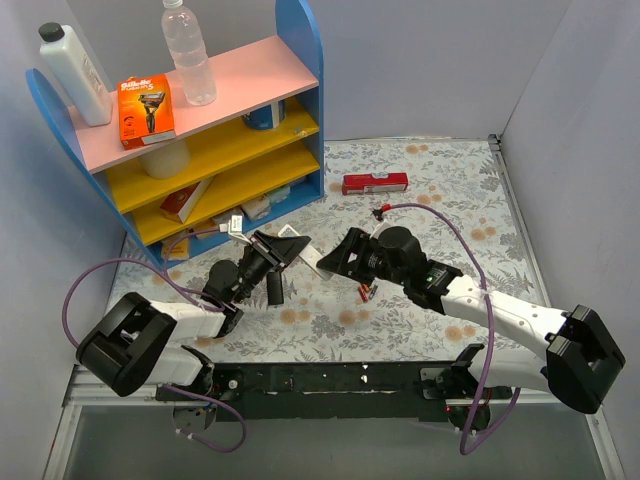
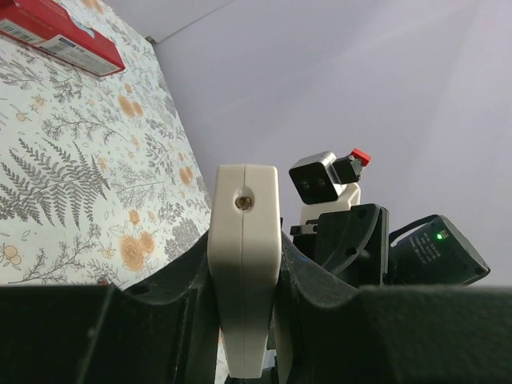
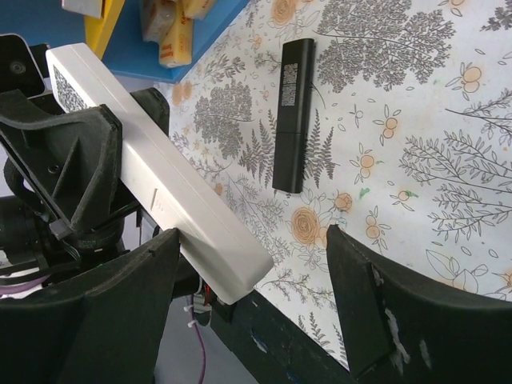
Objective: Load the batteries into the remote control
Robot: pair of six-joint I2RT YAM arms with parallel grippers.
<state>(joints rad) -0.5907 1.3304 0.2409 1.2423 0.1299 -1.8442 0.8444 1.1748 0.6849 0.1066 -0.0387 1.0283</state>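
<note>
My left gripper [image 2: 244, 320] is shut on the white remote control [image 2: 244, 264] and holds it above the table, its long narrow side toward the left wrist camera. In the top view the remote [image 1: 303, 252] lies between the left gripper [image 1: 283, 252] and the right gripper [image 1: 335, 263]. My right gripper [image 3: 254, 244] stands open around the remote's [image 3: 160, 188] near end, which lies against the left finger [image 3: 128, 304] and apart from the right one. Something tiny and red-and-dark [image 1: 367, 291] lies on the table under the right arm, maybe the batteries; it is too small to tell.
A slim black bar with a label [image 3: 292, 116] lies flat on the flowered cloth [image 1: 273, 290], near the left arm. A red box [image 1: 375, 183] lies further back. The blue shelf unit [image 1: 300, 110] with bottles and boxes stands at the back left.
</note>
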